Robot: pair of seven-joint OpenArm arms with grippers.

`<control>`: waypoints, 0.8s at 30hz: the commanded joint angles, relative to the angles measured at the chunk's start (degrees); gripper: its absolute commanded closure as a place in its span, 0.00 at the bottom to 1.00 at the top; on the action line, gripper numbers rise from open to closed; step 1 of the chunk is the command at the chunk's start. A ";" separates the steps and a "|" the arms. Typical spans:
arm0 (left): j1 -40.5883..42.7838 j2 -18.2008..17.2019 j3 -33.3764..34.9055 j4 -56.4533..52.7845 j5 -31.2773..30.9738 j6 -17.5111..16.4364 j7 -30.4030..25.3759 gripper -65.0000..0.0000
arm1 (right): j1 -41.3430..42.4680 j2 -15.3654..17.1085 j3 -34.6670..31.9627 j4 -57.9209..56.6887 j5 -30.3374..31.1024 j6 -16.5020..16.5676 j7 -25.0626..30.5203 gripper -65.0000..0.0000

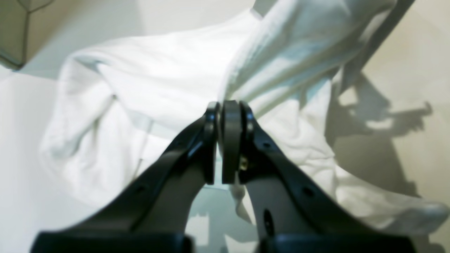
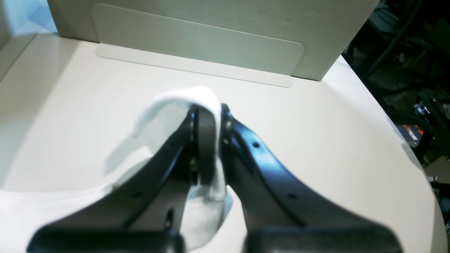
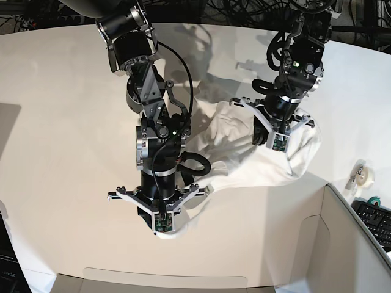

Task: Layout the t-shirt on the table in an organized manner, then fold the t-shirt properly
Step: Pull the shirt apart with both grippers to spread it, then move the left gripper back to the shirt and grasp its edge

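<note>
The t-shirt (image 3: 235,149) lies crumpled on the table (image 3: 55,122) between both arms, print hidden. The right gripper (image 2: 207,116) pinches a white fold; the left gripper (image 1: 225,112) is closed, its hold on cloth unclear, blurred.

Both arms are black, built of stacked cylindrical segments with silver metal rings at the joints and loose black cables looping alongside. Behind each claw sits a pale grey V-shaped bracket. The left gripper (image 1: 225,105) and right gripper (image 2: 207,109) have glossy black curved fingers dotted with small holes; a brass screw shows just below the left tips.
</note>
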 commanded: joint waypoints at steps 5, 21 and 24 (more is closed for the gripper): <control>-0.85 -0.45 -4.23 1.12 0.20 0.01 -1.24 1.00 | 4.10 -0.75 0.04 0.81 -1.08 -0.30 2.11 1.00; -5.68 -0.45 -23.04 1.83 0.20 -13.53 -0.80 1.00 | 16.23 -0.75 -8.49 -6.40 -0.90 -0.83 2.20 1.00; -5.77 -0.45 -22.43 1.83 0.20 -15.02 3.25 1.00 | 17.29 -0.75 -8.75 -6.84 1.91 -0.92 2.20 1.00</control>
